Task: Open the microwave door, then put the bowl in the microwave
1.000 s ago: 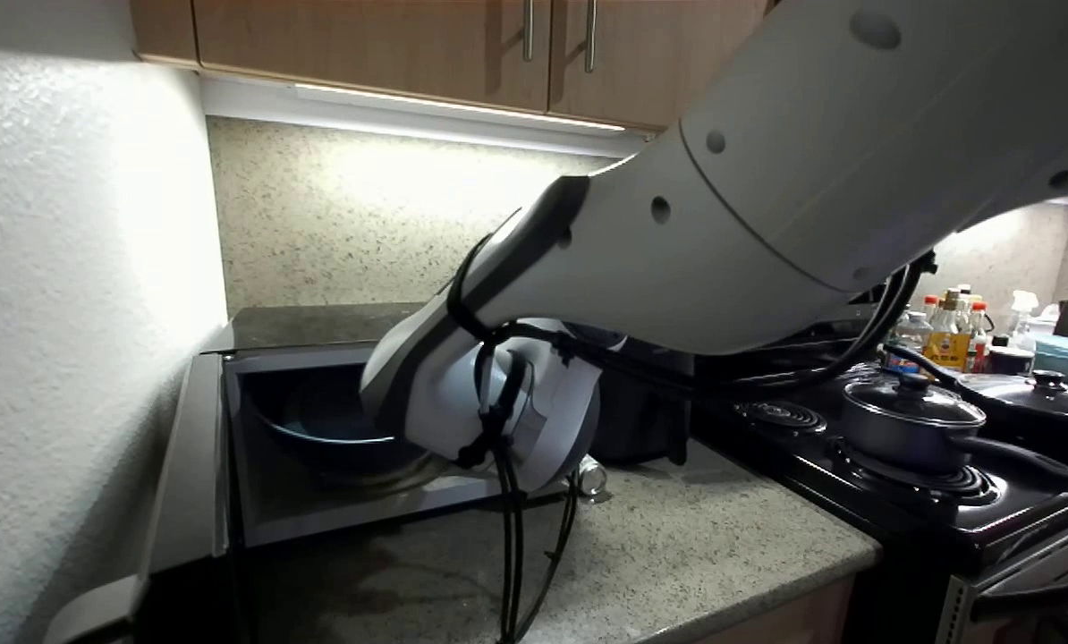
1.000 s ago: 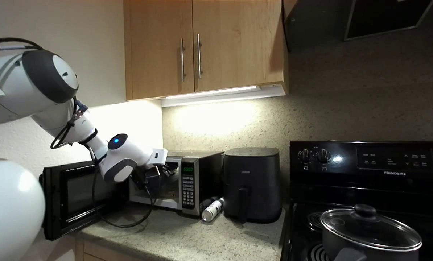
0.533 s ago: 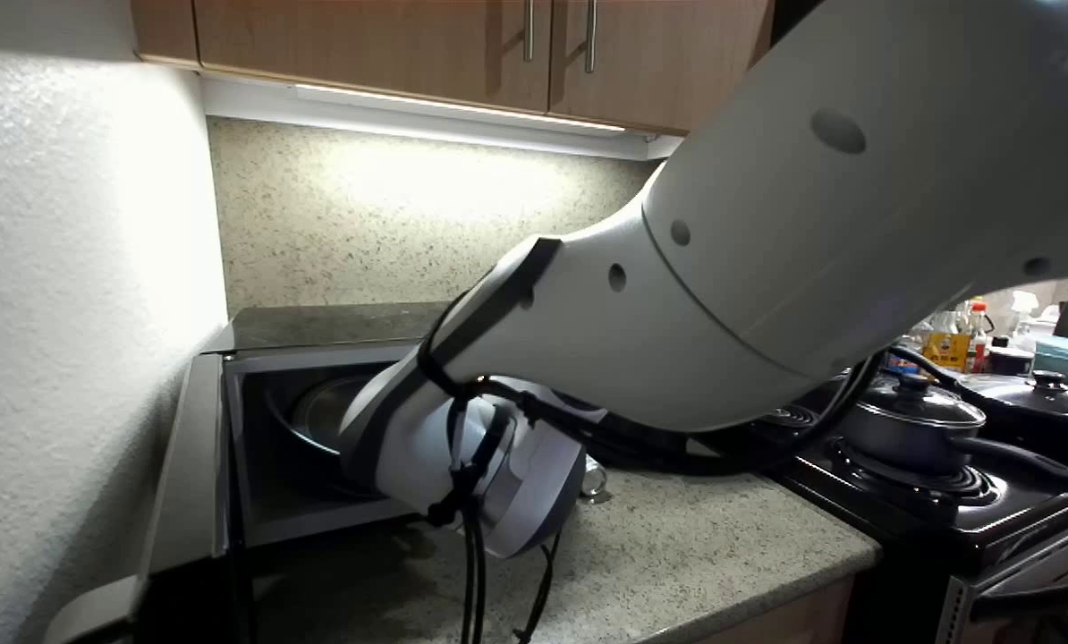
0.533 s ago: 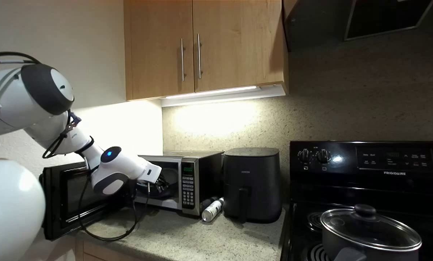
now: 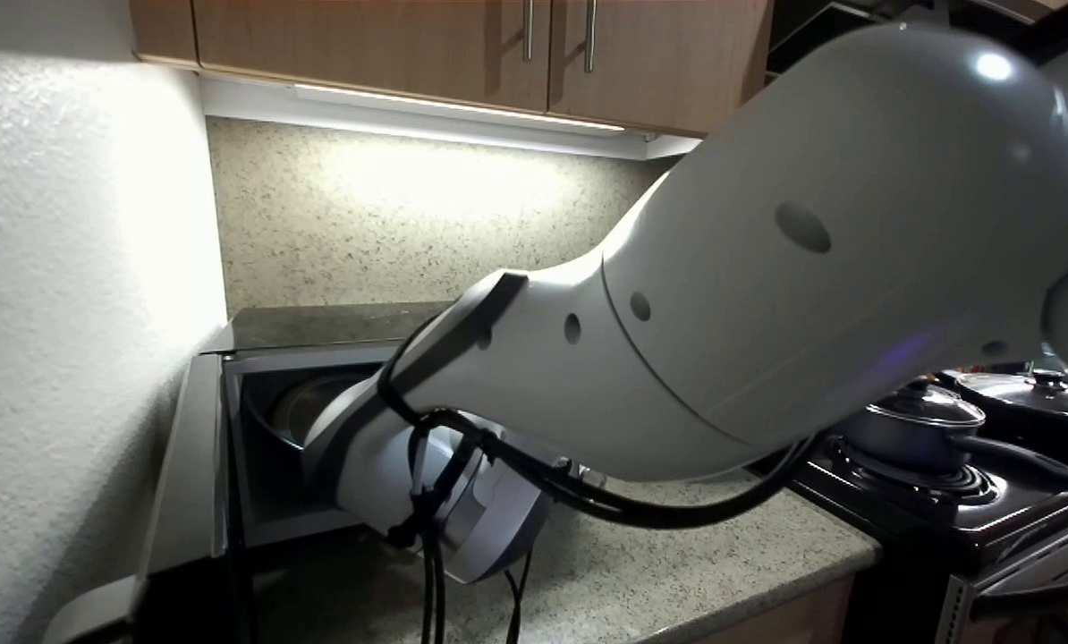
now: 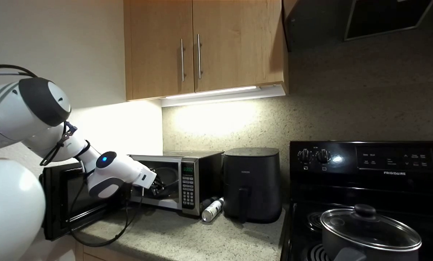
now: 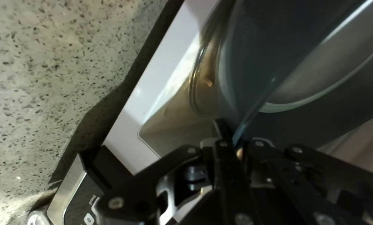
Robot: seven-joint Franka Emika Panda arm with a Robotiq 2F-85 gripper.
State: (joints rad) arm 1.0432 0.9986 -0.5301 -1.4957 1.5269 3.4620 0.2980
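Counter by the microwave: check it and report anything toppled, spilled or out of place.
In an exterior view, a white cylindrical container lies on its side between the microwave and the black air fryer; one would expect it upright. No spill shows around it.

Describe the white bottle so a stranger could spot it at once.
Find the microwave in an exterior view, then the black air fryer to its right. On the counter between them lies the bottle: small, white and on its side, unlike either.

Arm [image 6: 44,108]: bent, slanting dn.
Wrist [image 6: 118,174]: tipped dn. from here, blue lt. [image 6: 104,159] on
Gripper [image 7: 237,143]: fingers [image 7: 225,156] pinched tog.
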